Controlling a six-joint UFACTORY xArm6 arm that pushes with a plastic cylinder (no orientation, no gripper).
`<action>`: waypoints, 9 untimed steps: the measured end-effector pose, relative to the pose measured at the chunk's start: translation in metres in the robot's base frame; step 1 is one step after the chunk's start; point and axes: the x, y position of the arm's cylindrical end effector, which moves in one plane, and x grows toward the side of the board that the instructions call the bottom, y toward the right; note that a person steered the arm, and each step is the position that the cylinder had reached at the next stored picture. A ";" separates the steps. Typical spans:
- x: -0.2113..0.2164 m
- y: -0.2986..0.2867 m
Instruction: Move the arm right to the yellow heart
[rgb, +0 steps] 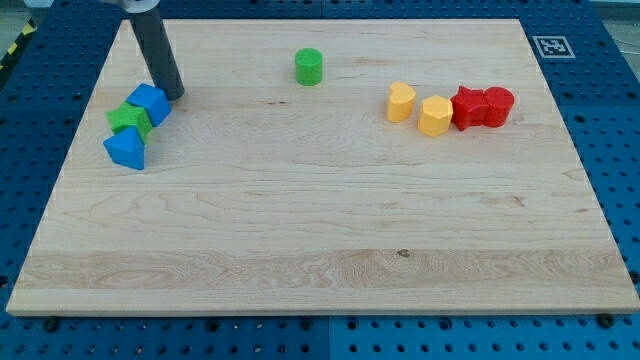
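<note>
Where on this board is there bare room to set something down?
The whole lower half of the board is bare. Crowded spots: left, where my tip meets the blue block, green block and blue triangle; right, the yellow and red row.

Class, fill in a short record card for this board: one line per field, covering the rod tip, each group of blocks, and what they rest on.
my tip: at the view's upper left, just right of the blue cube
left cluster: blue cube, green block, blue block
lone block: green cylinder, top centre
right row: yellow heart, yellow block, two red blocks
surface: wooden board
</note>
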 end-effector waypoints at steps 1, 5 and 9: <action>0.000 -0.002; 0.000 0.038; 0.000 0.064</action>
